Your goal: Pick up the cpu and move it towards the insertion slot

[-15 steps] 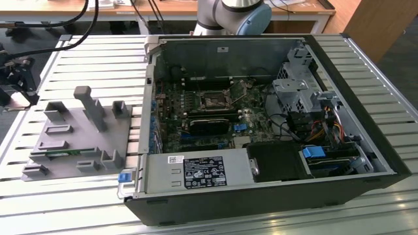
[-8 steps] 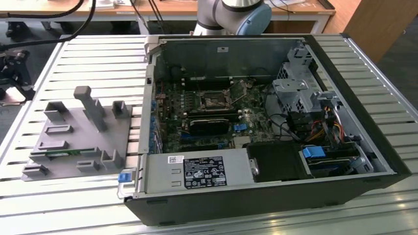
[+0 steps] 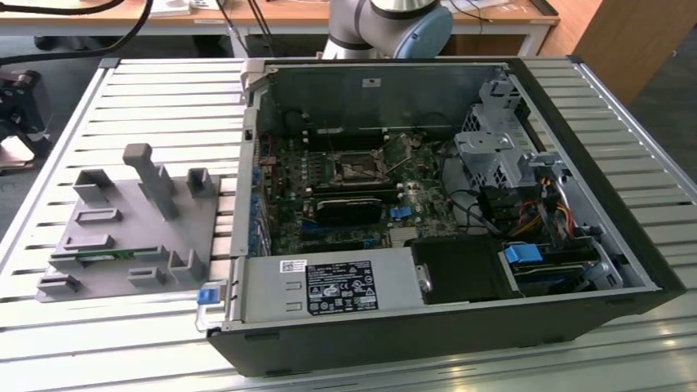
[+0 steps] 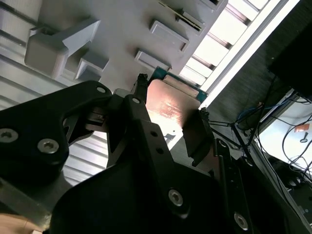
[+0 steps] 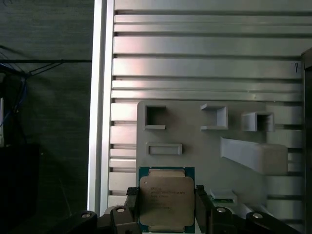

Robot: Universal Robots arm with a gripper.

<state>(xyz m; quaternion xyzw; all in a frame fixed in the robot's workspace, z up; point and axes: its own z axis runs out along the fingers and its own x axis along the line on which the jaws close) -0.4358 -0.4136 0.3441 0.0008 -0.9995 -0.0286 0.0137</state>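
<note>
There is one open computer case [image 3: 458, 347]. Inside the case are one square socket [image 3: 357, 170] and one labelled power box [image 3: 326, 287]. Beside the case, on the exterior view's left, is one grey holder tray [image 3: 130, 237] with one green memory stick [image 3: 109, 255]. One gripper [image 5: 165, 214] has two fingers [image 5: 201, 209], with one chip [image 5: 165, 195] clamped between them.

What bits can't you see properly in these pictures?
- The cpu: one edge is cut off by the frame in the first wrist view, and the gripper body partly covers it in the second wrist view.
- Whether the cpu is lifted off the grey tray: neither wrist view settles it.
- The insertion slot: too small in the exterior view to see inside.
- The robot arm: cut off by the exterior view's top edge.
</note>
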